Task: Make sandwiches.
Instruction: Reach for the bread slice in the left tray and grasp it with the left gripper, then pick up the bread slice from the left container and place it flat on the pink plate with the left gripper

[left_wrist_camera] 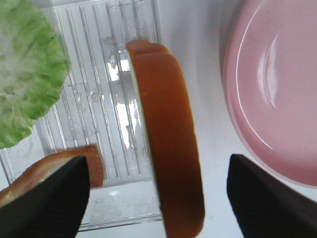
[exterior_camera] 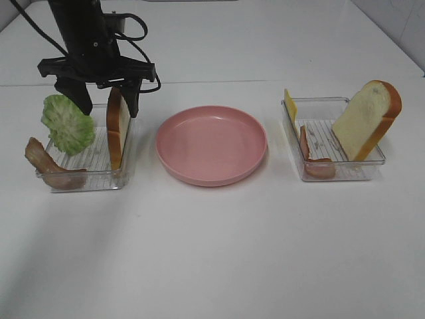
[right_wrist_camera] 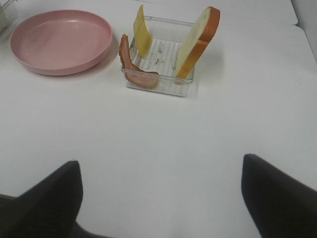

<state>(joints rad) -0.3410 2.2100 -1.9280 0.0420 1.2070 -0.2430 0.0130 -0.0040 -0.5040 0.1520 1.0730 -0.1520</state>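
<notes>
Nothing lay on the pink plate (exterior_camera: 212, 143) yet. The sandwiches were only loose parts in two trays on the tabletop. The step in hand looked to be picking up the bread slice (exterior_camera: 117, 129), which stood on edge along the three o'clock wall of the left tray (exterior_camera: 86, 183), at nine o'clock from the plate. To do it well, I judged, the jaws should pinch the slice's flat faces squarely, then lift straight up, clear of the tray wall and the lettuce (exterior_camera: 66, 123). The left jaws stood well open astride the slice, with a gap on each side, gripping nothing. The right jaws hung wide open over bare tabletop, holding nothing. The other slice (exterior_camera: 368, 119) leaned in the right tray (exterior_camera: 345, 174) at three o'clock.
</notes>
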